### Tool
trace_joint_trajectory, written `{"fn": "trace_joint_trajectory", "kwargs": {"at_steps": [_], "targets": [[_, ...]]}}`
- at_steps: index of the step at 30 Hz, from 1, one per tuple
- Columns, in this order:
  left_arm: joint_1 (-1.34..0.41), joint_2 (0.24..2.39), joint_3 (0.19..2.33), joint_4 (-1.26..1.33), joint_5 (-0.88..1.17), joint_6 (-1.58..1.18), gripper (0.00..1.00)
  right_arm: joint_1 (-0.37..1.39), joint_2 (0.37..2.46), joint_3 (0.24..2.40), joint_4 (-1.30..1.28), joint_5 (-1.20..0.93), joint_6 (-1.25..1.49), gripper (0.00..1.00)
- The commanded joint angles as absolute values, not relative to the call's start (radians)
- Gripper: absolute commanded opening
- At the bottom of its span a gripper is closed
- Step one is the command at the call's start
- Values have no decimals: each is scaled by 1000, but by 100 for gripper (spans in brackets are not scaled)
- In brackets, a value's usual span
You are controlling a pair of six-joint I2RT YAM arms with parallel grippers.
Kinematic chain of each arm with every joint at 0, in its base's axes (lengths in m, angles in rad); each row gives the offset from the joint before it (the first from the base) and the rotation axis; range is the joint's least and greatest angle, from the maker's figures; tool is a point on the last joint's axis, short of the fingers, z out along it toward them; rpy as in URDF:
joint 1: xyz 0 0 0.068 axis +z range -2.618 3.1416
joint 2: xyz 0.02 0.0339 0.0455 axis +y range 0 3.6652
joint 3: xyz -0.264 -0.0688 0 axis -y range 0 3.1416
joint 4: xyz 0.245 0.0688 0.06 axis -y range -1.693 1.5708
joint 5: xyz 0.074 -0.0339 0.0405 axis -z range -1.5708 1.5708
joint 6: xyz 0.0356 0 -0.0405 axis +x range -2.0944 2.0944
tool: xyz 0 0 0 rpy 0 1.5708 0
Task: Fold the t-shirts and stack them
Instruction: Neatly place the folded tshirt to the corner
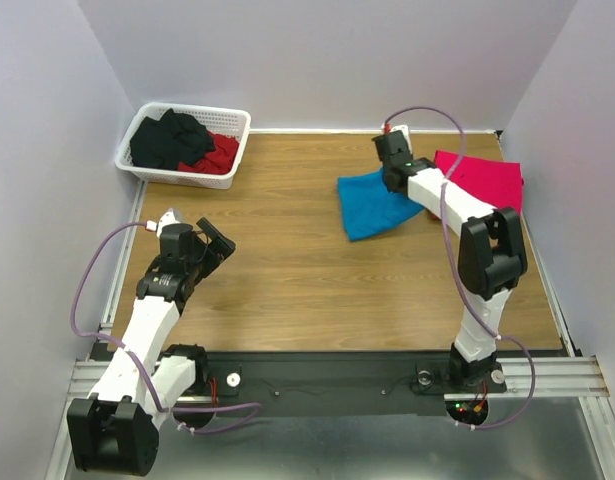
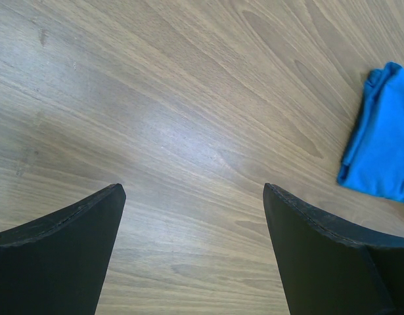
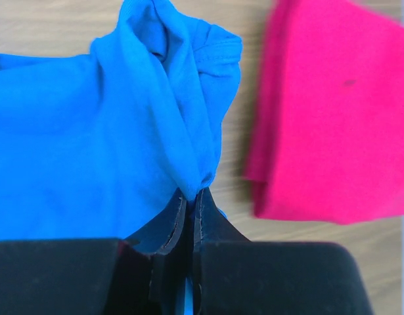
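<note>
A folded turquoise-blue t-shirt lies on the wooden table at the back right, also showing in the left wrist view and filling about the left half of the right wrist view. My right gripper is shut on a pinched ridge of that blue cloth, and the top view places it at the shirt's far right edge. A folded pinkish-red t-shirt lies just to the right, apart from the blue one. My left gripper stands open over bare wood, near the table's left side.
A white lattice basket at the back left corner holds dark and red clothes. The table's right edge runs close by the pinkish-red shirt. Purple walls close in the back and both sides.
</note>
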State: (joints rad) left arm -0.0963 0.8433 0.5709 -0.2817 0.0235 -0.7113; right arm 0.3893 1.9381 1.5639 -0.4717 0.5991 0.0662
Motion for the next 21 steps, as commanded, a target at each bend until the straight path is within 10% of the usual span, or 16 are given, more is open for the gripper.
{"fn": "trace_joint_trajectory", "kwargs": {"at_steps": [1, 21], "targets": [[-92, 848, 620, -273, 8, -699, 98, 327, 1855, 1575, -442, 637, 9, 0], [-92, 873, 626, -247, 32, -672, 98, 129, 1704, 1677, -442, 581, -144, 0]]}}
